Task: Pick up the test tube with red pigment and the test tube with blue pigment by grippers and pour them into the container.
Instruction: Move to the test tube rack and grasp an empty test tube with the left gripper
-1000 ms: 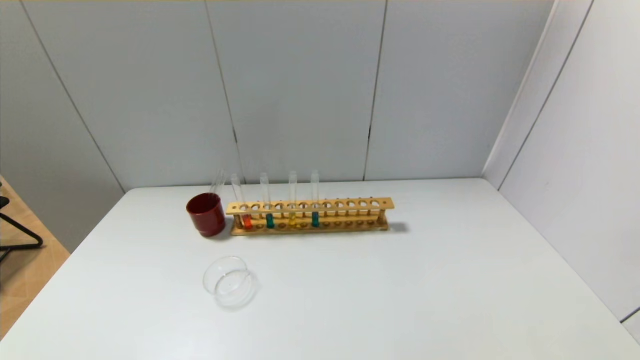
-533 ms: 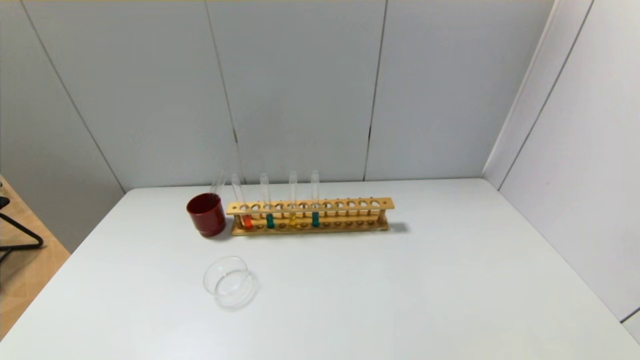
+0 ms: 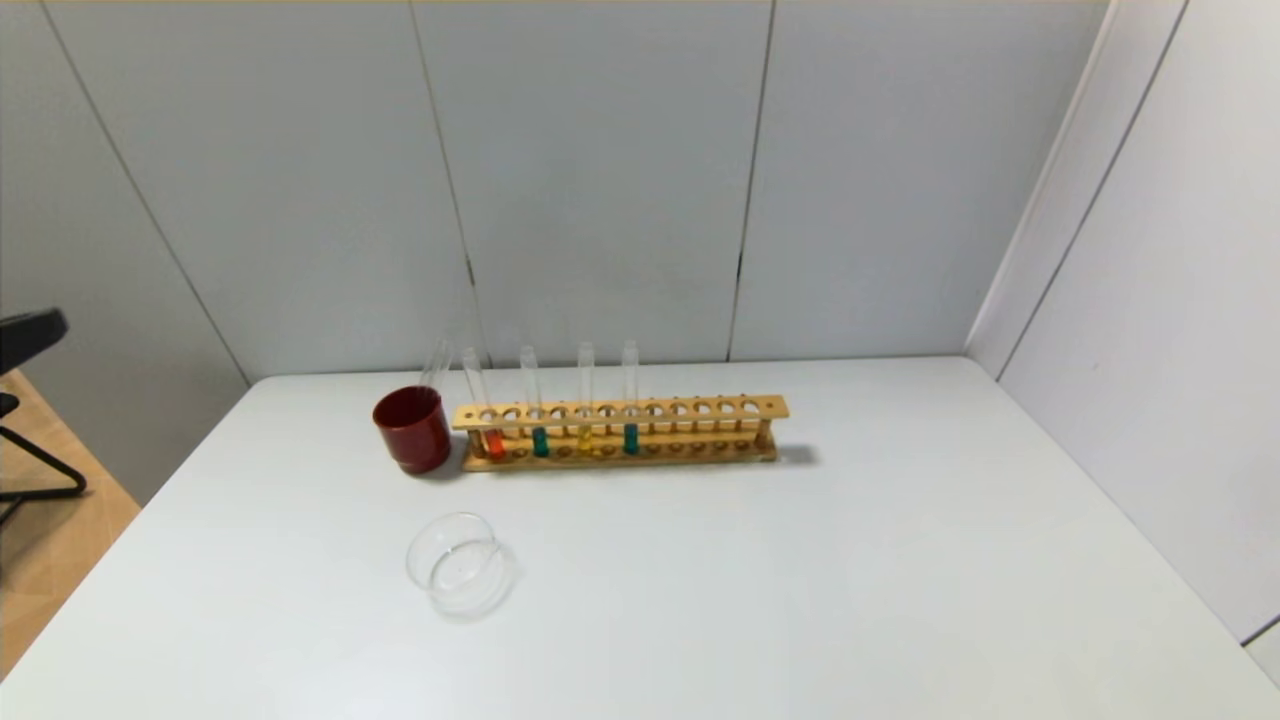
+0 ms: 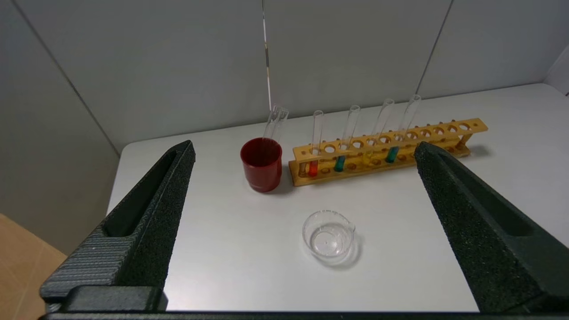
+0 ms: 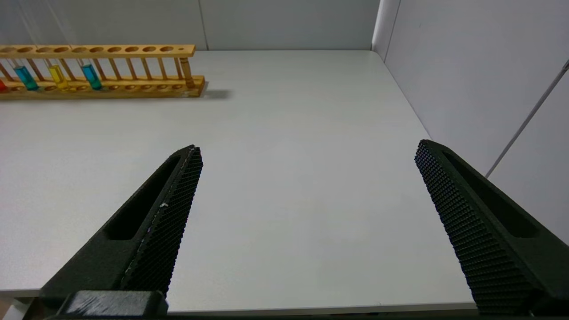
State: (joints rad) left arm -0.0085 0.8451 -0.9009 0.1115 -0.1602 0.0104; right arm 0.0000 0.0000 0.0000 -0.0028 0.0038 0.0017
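Both end effectors spread wide, holding nothing: left end effector [image 4: 304,149] off the worktop's [image 3: 800,580] near-left edge, right end effector [image 5: 306,149] over its near-right edge. Red tube [image 3: 490,425] at the rack's [image 3: 700,408] left end, blue tube [image 3: 630,420] 4th from left. Container [image 3: 457,563] sits near of the rack, well apart.

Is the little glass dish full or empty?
Empty. The container looks clear right down to its bottom, with no coloured liquid inside.
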